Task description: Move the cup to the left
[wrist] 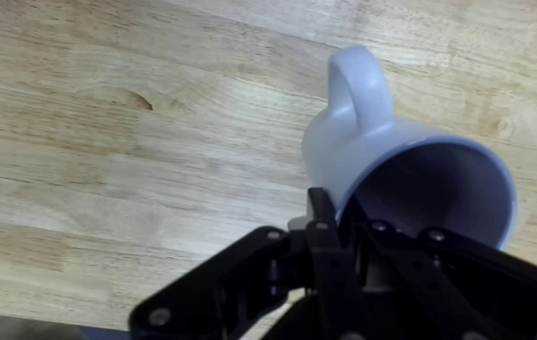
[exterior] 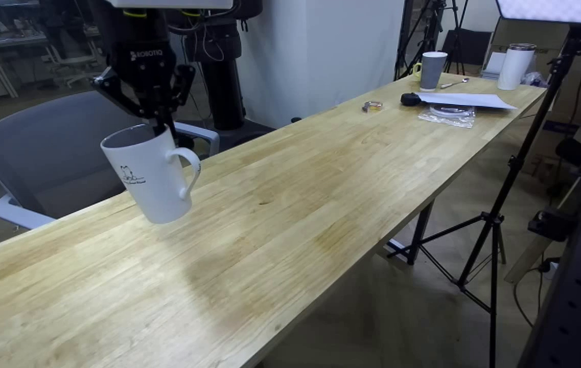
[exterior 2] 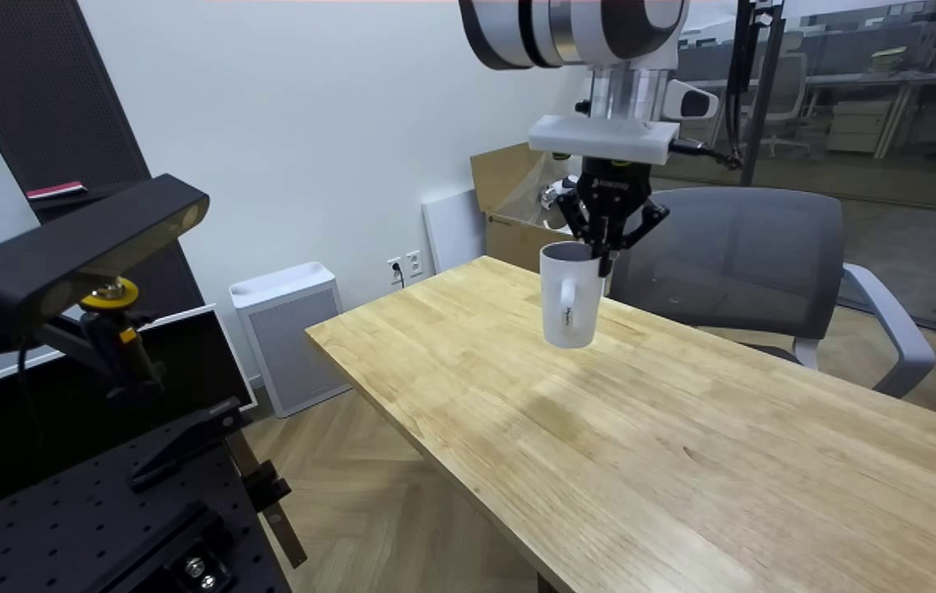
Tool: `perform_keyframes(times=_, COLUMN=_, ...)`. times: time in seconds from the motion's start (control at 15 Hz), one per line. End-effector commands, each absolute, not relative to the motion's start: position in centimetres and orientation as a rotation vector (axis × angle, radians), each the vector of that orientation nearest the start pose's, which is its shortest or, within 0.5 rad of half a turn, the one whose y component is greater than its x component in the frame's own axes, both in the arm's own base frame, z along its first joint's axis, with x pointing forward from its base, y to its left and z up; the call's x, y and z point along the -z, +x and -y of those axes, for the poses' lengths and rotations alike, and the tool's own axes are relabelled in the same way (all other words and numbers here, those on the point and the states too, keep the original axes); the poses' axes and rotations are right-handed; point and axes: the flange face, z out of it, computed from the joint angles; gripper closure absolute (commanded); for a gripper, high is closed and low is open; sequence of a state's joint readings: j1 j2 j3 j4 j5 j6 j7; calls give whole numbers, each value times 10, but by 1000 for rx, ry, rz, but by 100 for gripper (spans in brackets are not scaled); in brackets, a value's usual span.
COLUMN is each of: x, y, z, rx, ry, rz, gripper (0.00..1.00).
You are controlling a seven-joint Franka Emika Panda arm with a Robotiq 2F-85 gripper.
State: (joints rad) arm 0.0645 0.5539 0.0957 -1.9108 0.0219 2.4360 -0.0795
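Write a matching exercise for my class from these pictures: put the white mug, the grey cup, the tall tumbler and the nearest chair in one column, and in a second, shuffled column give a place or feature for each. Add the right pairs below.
Column one
1. White mug
2. Grey cup
3. Tall tumbler
4. Nearest chair

Column two
A. silver-rimmed
B. beside the table
C. yellow-handled
D. held at its rim by the gripper

Right pairs: 1-D, 2-C, 3-A, 4-B.
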Motion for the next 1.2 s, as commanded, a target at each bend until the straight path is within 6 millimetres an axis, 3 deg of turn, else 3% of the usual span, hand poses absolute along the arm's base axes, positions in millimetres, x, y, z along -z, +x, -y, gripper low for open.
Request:
perform_keyframes(times=0.0, x=-211, y=611, z=-117, rx=-6, ry=-3052, rz=386, gripper=98)
perform_keyframes(times=0.47, x=-198, y=612, z=-146, rx=67, ry=-3033, rz=493, gripper=98)
perform_keyframes(times=1.13, x=-169, y=629, z=-157, rx=127, ry=-3007, rz=569, gripper=98)
